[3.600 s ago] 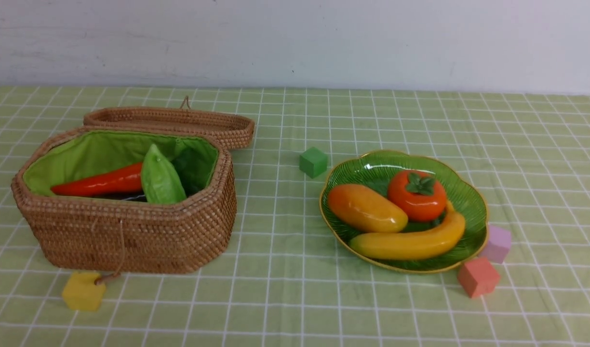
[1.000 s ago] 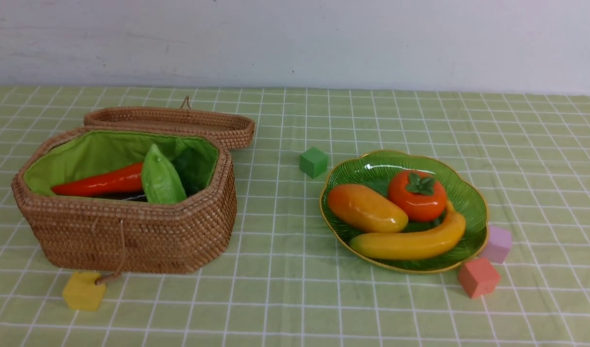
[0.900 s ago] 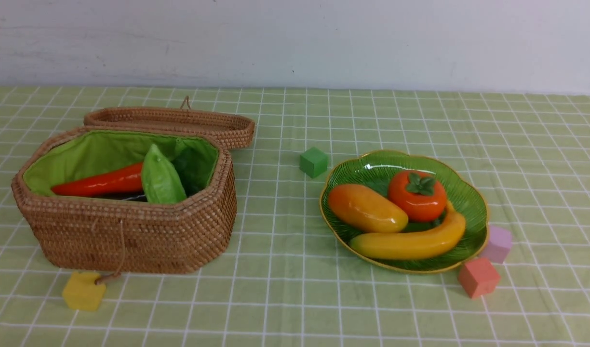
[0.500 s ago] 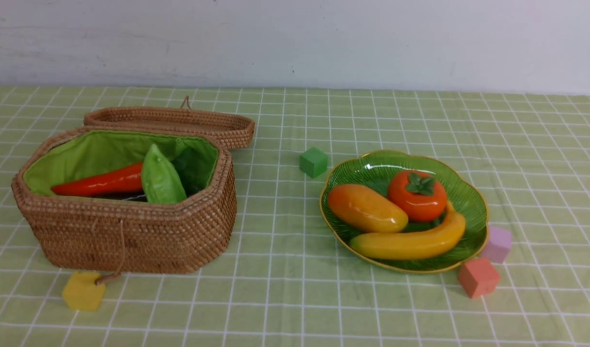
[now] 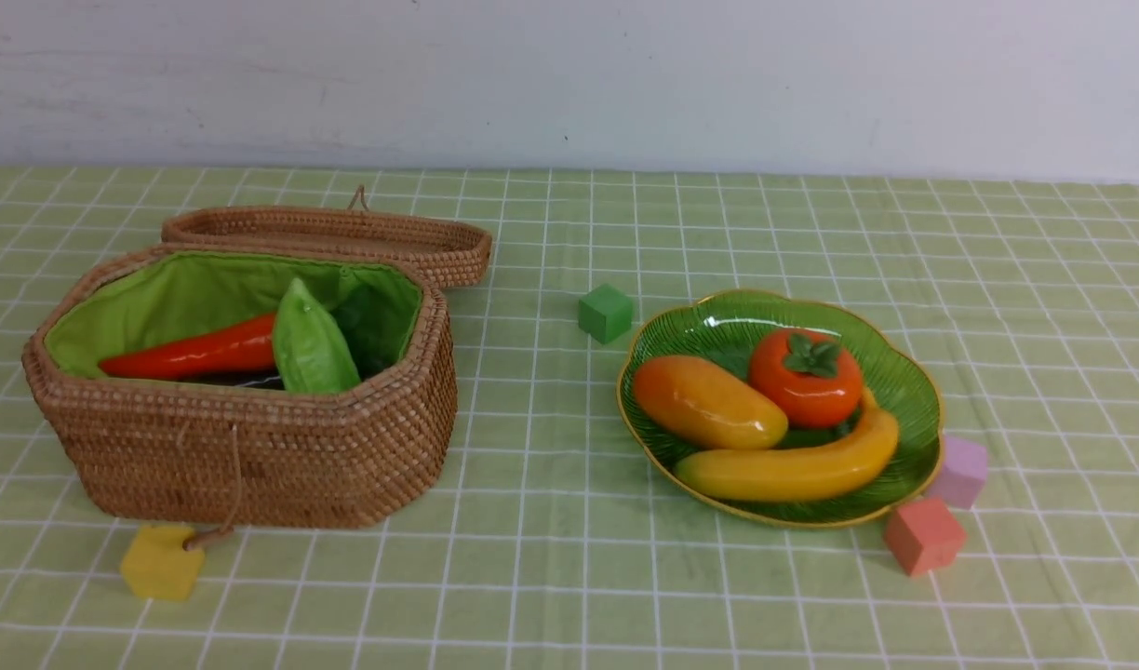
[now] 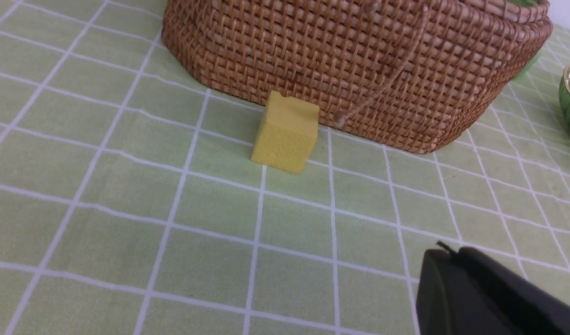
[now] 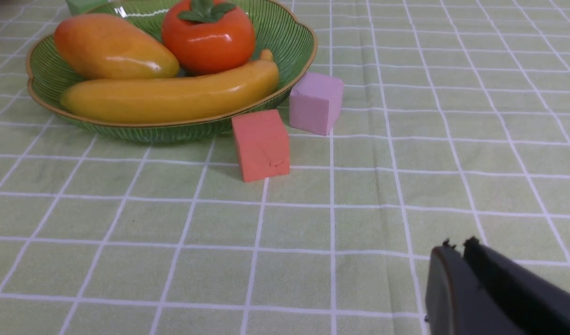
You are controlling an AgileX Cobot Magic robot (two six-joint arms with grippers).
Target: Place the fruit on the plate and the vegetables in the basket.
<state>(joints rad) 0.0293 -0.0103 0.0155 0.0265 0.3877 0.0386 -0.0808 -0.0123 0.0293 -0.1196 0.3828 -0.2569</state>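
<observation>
The green plate (image 5: pixel 909 391) (image 7: pixel 294 32) holds all the fruit: an orange-yellow mango (image 5: pixel 707 402) (image 7: pixel 109 47), a persimmon (image 5: pixel 805 376) (image 7: pixel 208 38) and a banana (image 5: pixel 793 465) (image 7: pixel 168 95). The wicker basket (image 5: pixel 253 456) (image 6: pixel 359 60) stands at the left with its lid laid open behind. Inside lie a red pepper (image 5: pixel 197 351), a pale green gourd (image 5: pixel 311 346) and something dark green behind them. Neither arm shows in the front view. My left gripper (image 6: pixel 448 253) is shut and empty, near the table's front. My right gripper (image 7: pixel 457 246) is also shut on nothing, short of the plate.
A yellow cube (image 5: pixel 160 561) (image 6: pixel 286 133) sits against the basket's front by its string loop. A green cube (image 5: pixel 605 313) lies between basket and plate. A pink cube (image 5: pixel 960 471) (image 7: pixel 315 102) and a coral cube (image 5: pixel 922 534) (image 7: pixel 261 144) touch the plate's near right rim.
</observation>
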